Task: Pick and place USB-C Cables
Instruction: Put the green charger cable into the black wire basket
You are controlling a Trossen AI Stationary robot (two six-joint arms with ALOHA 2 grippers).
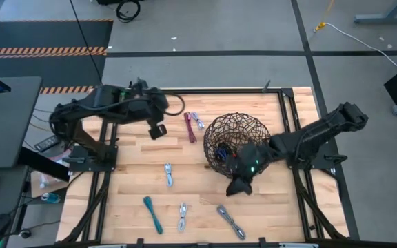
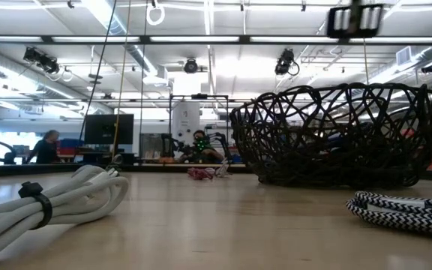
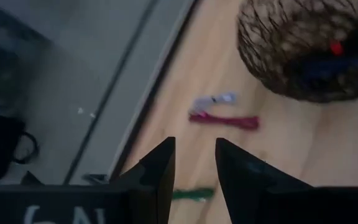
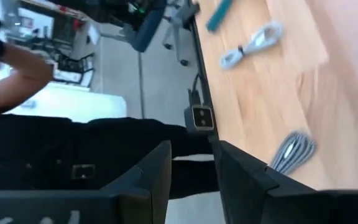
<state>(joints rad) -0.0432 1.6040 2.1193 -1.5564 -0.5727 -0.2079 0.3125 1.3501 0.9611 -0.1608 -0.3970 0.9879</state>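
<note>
Several small tied cable bundles lie flat on the wooden table: a maroon one and a whitish one left of the dark wire-mesh basket, a white one, a teal one, another white one and a grey one. More cables lie inside the basket. My left gripper hovers open near the table's far left. A green cable shows on the table through its finger gap. My right gripper is open at the basket's near side, above the table, with the grey cable ahead of it.
The basket stands right of the table's middle. In the low view a white bundle and a black-and-white striped bundle lie close to the near edge. A person in dark clothes stands beyond the table edge. Bare wood lies between the cables.
</note>
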